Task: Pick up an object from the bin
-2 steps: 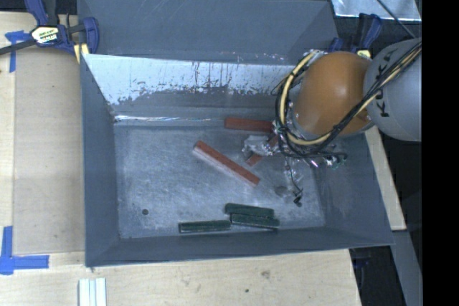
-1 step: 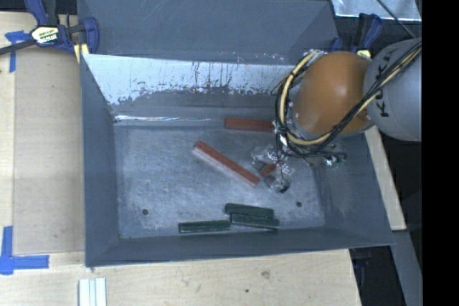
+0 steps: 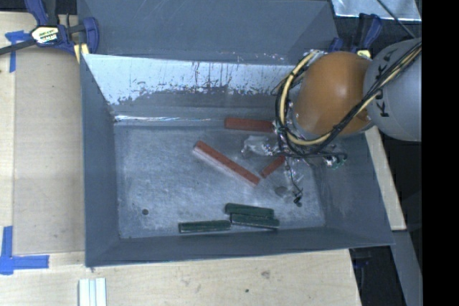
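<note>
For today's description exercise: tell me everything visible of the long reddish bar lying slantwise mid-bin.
The reddish-brown bar is long, flat and straight-edged, perhaps wood or plastic. It lies on the bin floor, slanting from upper left to lower right. Its lower end nears a shorter reddish piece beside the pincer; contact is unclear.

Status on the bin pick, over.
Gripper down at grey metal bin's right side, over short reddish-brown bar. Grasp unconfirmed. Long reddish-brown flat stick close left, dark green sticks in front.

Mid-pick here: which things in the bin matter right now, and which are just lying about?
In play: gripper; short brown piece beside it.
Lying about: long red-brown stick at centre; back-wall red-brown stick; dark green sticks in front.
</note>
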